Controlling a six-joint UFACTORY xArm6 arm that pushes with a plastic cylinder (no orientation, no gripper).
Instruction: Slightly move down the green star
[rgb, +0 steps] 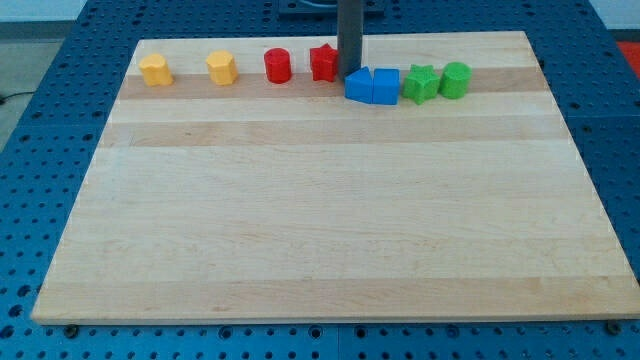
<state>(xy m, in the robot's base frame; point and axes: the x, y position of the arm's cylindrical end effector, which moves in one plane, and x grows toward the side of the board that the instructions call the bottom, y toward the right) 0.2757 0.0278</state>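
The green star (421, 83) lies near the board's top edge, right of centre, between a blue cube (386, 86) on its left and a green cylinder (455, 79) on its right. My tip (349, 74) comes down from the view's top, between a red block (323, 62) and a blue block (359, 85). It stands about two block widths to the left of the green star, apart from it.
A red cylinder (277, 66) and two yellow blocks (221, 68) (155, 70) continue the row toward the view's left. The wooden board (320, 220) rests on a blue perforated table.
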